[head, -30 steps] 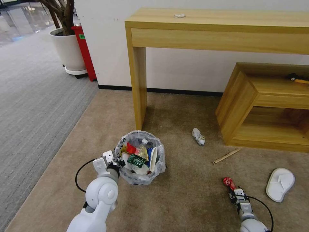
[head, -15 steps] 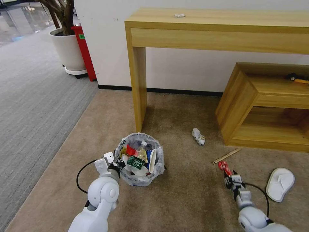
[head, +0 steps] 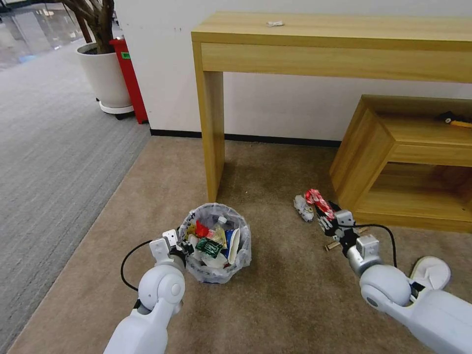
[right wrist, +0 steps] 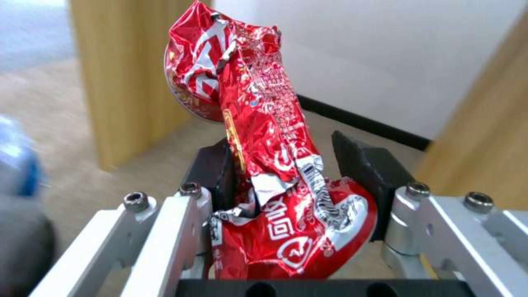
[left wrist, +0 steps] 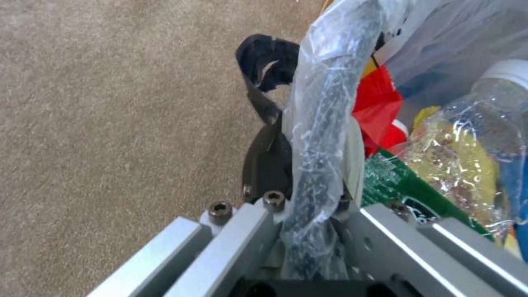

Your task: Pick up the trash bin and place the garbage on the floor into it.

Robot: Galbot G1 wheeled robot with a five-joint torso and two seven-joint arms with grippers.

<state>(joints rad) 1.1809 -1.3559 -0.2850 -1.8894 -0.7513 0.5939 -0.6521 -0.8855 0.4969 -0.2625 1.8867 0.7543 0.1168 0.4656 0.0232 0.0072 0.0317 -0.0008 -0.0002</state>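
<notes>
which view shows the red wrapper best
Right wrist view: the red wrapper stands close-up between the right claw's fingers. Head view shows it small, held above the carpet. Left wrist view has other red litter.

Slipper [head: 432, 272] partly hidden behind right arm; wooden stick [head: 334, 244] mostly behind right end effector [head: 325, 215]. Desk [head: 344, 34] cut off at right edge.

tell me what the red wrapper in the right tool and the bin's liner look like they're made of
Red wrapper: likely metallised plastic film, glossy, sharply creased, silver showing at a torn edge. Trash bin liner: thin clear plastic, crinkled and shiny, bunched over the rim.
</notes>
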